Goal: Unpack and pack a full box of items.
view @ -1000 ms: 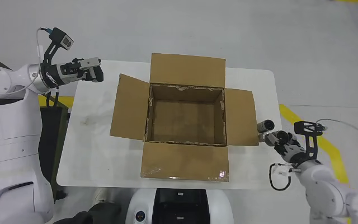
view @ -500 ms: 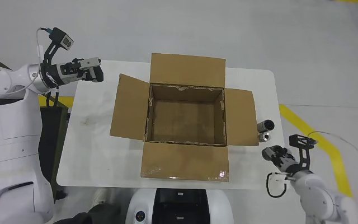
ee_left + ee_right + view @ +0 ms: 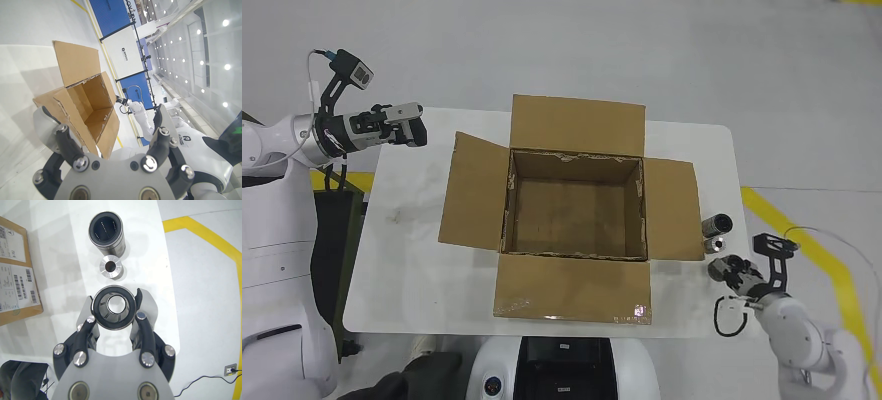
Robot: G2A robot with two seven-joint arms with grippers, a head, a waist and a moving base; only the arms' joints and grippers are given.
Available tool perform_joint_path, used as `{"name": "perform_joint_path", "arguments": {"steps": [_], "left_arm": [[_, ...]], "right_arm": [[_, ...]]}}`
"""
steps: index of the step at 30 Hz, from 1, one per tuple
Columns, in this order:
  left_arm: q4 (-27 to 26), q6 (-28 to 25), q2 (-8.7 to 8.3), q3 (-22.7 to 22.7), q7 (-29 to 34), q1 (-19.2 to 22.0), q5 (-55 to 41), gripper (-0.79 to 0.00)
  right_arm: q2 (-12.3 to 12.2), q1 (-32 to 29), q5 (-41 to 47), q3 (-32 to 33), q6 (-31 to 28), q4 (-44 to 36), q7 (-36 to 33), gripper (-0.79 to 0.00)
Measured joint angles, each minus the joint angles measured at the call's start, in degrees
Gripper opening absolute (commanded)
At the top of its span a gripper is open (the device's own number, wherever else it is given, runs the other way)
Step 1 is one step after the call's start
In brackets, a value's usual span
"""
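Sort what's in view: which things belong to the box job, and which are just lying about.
Job: open cardboard box; bearing held in the right gripper; large bearing and small bushing standing on the table.

Lying about: yellow floor line; cable; socket; display boards.

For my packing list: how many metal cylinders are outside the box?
3. A large sleeve and a small bushing stand on the table beside the box flap; a third sleeve is held in the right pincer. Others may be hidden.
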State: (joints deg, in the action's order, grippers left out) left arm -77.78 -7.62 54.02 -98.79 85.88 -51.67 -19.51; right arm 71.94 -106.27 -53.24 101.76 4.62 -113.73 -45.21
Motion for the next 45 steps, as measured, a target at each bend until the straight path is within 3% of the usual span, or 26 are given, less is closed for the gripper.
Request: {"name": "perform_joint_path", "arguments": {"steps": [11,16,23,29,35,38,45], "left_arm": [[0.0,0.0,0.0,0.0,0.0,0.0,0.0,0.0],[0.0,0.0,0.0,0.0,0.0,0.0,0.0,0.0],[0.0,0.0,0.0,0.0,0.0,0.0,0.0,0.0],[0.0,0.0,0.0,0.0,0.0,0.0,0.0,0.0],[0.0,0.0,0.0,0.0,0.0,0.0,0.0,0.0],[0.0,0.0,0.0,0.0,0.0,0.0,0.0,0.0],[0.0,0.0,0.0,0.0,0.0,0.0,0.0,0.0]], "right_arm": [[-0.16,3.26,0.01,-2.43,0.9,4.15,-0.35,-0.785],[-0.26,3.84,-0.67,-3.15,1.28,4.85,-0.54,-0.591],[-0.35,3.93,-0.78,-4.07,1.49,5.36,-0.19,-0.576],[-0.53,3.67,-1.09,-4.31,1.31,5.2,-1.38,-0.228],[-0.75,3.12,-1.91,-4.49,1.41,3.19,-3.08,-0.037],[-0.86,2.01,-2.19,-3.99,1.44,0.94,-3.56,0.0],[-1.08,-2.09,-3.12,-1.17,2.63,-4.6,-3.43,0.0]]}}
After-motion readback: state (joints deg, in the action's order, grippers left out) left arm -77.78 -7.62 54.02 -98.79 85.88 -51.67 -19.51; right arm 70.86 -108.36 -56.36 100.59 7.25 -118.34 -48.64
